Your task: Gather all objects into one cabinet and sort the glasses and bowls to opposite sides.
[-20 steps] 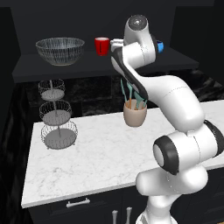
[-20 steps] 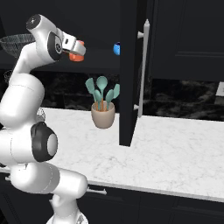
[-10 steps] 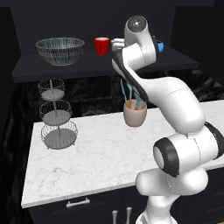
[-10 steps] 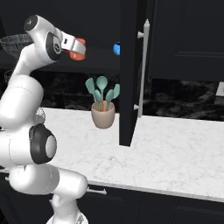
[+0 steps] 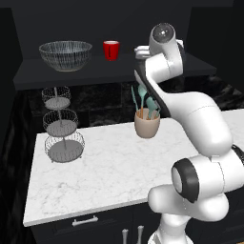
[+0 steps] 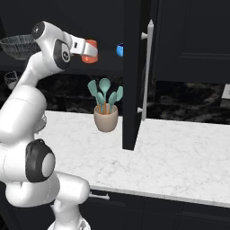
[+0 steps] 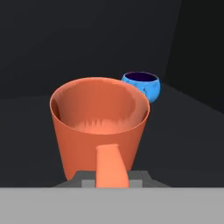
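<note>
Orange mug (image 7: 99,127) sits upright in my gripper (image 6: 90,50), jaws pinched narrow on its handle, held at shelf height inside the open cabinet (image 5: 95,76); the blue bowl (image 7: 142,85) lies beyond it to the right, the red cup (image 5: 111,49) and striped bowl (image 5: 65,55) to the left

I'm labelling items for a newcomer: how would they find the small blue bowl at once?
Start at the open black wall cabinet above the marble counter and follow its dark shelf. The small blue bowl sits on it beyond the orange mug. It is the only blue item, far smaller than the striped bowl.
</note>
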Robot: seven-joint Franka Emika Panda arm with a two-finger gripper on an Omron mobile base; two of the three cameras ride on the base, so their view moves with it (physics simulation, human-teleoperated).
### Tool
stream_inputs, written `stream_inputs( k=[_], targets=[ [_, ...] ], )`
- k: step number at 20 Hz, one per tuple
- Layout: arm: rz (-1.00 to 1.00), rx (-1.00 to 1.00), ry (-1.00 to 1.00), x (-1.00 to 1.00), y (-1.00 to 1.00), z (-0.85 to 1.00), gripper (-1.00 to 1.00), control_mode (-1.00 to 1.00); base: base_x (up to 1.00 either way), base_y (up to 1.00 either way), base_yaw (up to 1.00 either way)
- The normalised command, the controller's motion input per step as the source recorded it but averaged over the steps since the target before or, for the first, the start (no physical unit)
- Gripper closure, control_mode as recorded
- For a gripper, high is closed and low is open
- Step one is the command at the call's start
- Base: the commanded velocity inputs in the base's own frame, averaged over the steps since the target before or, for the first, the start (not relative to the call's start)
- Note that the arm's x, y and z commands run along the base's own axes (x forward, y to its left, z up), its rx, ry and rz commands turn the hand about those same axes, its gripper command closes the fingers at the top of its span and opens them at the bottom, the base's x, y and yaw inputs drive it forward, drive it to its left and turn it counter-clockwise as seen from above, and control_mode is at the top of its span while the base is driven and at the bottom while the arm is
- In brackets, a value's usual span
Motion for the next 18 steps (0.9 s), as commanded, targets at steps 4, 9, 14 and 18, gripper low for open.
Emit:
stream_inputs(
  k=[4,9,14,18],
  targets=[
    [-0.02,-0.02,0.02,0.0,-0.56,0.0,1.0,-1.0,0.0,0.0,0.0],
    [-0.04,0.0,0.07,0.0,-0.44,0.01,1.0,-1.0,0.0,0.0,0.0],
    [-0.05,0.0,0.09,0.04,-0.37,0.0,1.0,-1.0,0.0,0.0,0.0],
    [-0.03,0.0,0.06,0.23,-0.34,0.0,1.0,-1.0,0.0,0.0,0.0]
  ],
)
